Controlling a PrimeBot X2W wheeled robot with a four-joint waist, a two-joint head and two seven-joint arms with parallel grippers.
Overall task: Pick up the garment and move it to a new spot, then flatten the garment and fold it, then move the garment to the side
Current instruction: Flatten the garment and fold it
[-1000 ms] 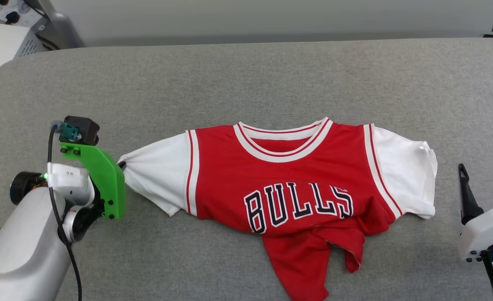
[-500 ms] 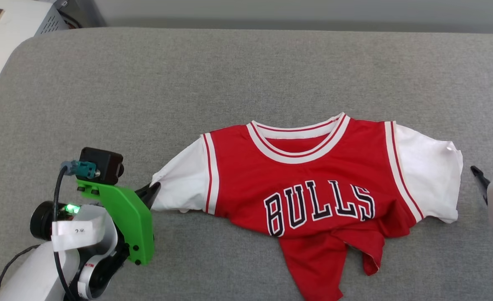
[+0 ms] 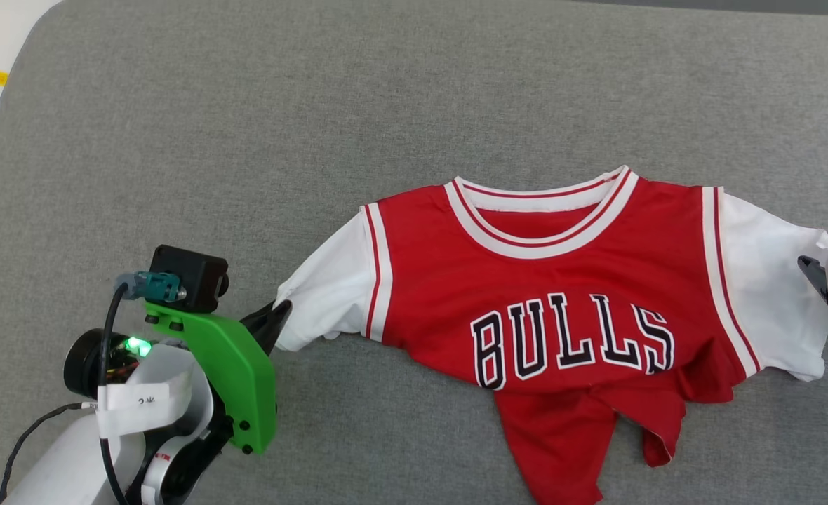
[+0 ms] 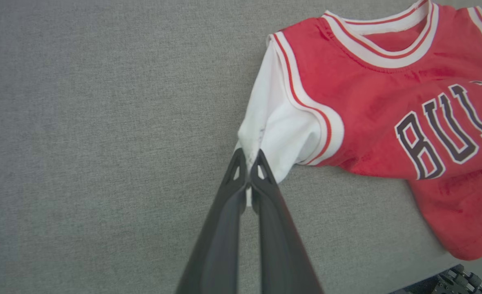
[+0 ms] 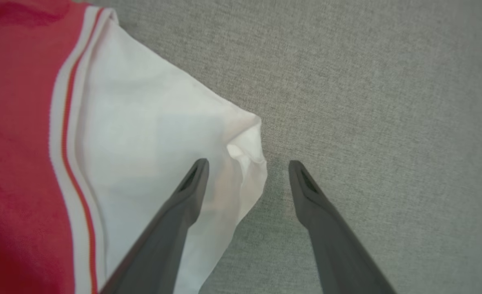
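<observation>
Left wrist view: clamped narrow with the left fingers (image 4: 263, 183) on the outermost tip of the white sleeve (image 4: 282, 134), with a sliver of cloth between the two tips. Pulled to a point there, out past the B end of the "BULLS" lettering (image 3: 572, 340).

Right wrist view: spread wide with the right fingers (image 5: 181, 204), gripping nothing. Set astride the crumpled corner of the other white sleeve (image 5: 151, 134), past the S end of the lettering, with one tip over cloth and one over bare grey. Cannot tell whether touching the cloth.

Outward from both hands: spread front up, the red jersey (image 3: 554, 280), with the striped collar (image 3: 540, 247) above the lettering, fairly smooth around it, and the lower hem (image 3: 568, 442) bunched and twisted below it. Resting on the grey fabric-topped desk (image 3: 245, 140), with plenty of bare cover beyond the collar side of the lettering.

Judged light, thin and limp: likely to sag and fold on itself wherever unsupported, so better carried by two spread holds than one. Looks a smooth knit, apt to slide easily over the desk cover and perhaps out of a shallow pinch. Best taken deeper than the very cuff edge, at matching spots on both sleeves or at the shoulder seams either side of the lettering, so as to hang level. Probably calls for tugging the hem out below the lettering before any fold. Nothing fragile here beyond over-stretching a sleeve.
</observation>
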